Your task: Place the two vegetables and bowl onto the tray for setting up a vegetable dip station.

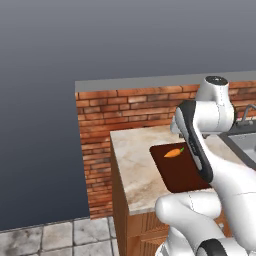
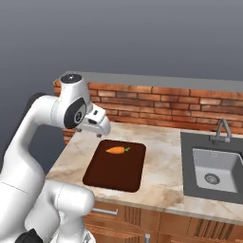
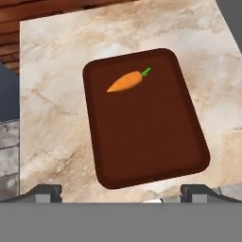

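Observation:
A small orange carrot (image 3: 126,82) with a green top lies on the far part of the dark reddish-brown tray (image 3: 146,146). The tray rests flat on the marble counter, with the carrot (image 2: 117,150) toward the brick wall end of the tray (image 2: 114,173). My gripper (image 3: 123,193) hovers above the tray's near edge, open, with its fingertips (image 3: 45,191) set wide apart and nothing between them. In the right base view the gripper (image 2: 97,124) hangs over the counter's back left corner. From the left base, the tray (image 1: 180,175) sits partly behind my arm. The bowl is out of view.
A steel sink (image 2: 212,168) with a faucet (image 2: 222,128) is set into the counter to the right of the tray. A brick wall (image 2: 166,104) backs the counter. The counter's left end (image 1: 117,165) drops off to a tiled floor (image 1: 55,235).

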